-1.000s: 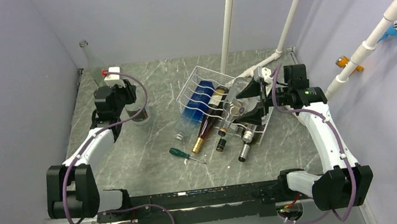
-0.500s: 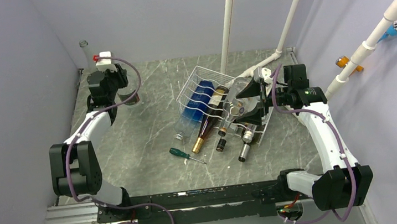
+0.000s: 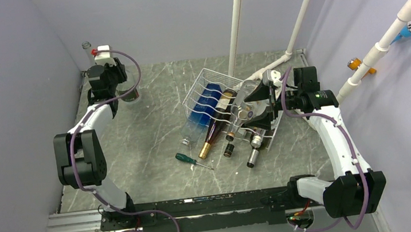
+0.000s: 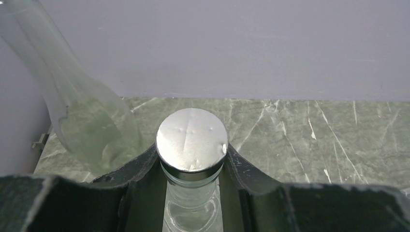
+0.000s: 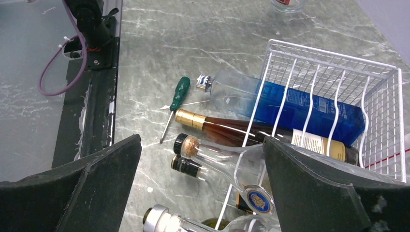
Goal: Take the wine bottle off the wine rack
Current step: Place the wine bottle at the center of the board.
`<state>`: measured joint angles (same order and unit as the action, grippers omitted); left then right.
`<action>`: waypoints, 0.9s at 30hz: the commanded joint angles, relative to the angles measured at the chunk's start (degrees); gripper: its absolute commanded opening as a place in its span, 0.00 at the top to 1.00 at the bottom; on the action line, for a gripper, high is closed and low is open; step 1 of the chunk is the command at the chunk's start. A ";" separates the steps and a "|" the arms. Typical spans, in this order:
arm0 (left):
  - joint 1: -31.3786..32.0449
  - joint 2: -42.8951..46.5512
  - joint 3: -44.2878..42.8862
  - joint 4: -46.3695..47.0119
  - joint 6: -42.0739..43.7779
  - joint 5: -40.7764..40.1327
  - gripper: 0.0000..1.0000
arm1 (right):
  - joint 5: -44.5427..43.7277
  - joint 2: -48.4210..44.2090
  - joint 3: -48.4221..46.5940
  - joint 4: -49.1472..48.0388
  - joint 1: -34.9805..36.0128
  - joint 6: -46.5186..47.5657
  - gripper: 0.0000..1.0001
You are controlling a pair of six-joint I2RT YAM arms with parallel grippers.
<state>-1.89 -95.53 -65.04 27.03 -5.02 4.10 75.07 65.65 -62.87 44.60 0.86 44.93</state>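
Note:
The white wire wine rack (image 3: 203,87) stands mid-table and holds several bottles lying down. They include a blue one (image 5: 309,104), a brown one with a gold cap (image 5: 217,126) and a clear corked one (image 5: 227,154). My right gripper (image 5: 201,145) hangs open over their necks, touching none of them, and shows at the rack's right side (image 3: 260,107). My left gripper (image 4: 192,159) is shut on the neck of a clear wine bottle with a silver cap (image 4: 192,138). That bottle (image 3: 130,93) is at the table's back left, away from the rack.
A tall clear bottle (image 4: 82,116) stands in the back-left corner, close beside the held one. A green-handled screwdriver (image 3: 192,160) lies in front of the rack. White pipes (image 3: 235,26) rise behind the rack and along the right wall.
My left arm has carried the clear bottle toward the back-left corner. The right arm and the rack have not moved.

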 commanded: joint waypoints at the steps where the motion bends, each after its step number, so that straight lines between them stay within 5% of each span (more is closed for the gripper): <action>1: -0.38 0.69 -7.26 13.90 1.18 -0.29 1.00 | 1.49 0.09 0.21 0.12 -0.29 1.55 0.00; 27: -1.33 -9.06 -16.91 13.74 2.64 1.45 1.00 | 1.22 0.69 0.29 0.40 -0.34 2.09 0.00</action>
<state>-2.68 -106.10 -75.92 26.89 -2.35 4.29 75.05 66.17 -62.57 44.97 0.82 45.28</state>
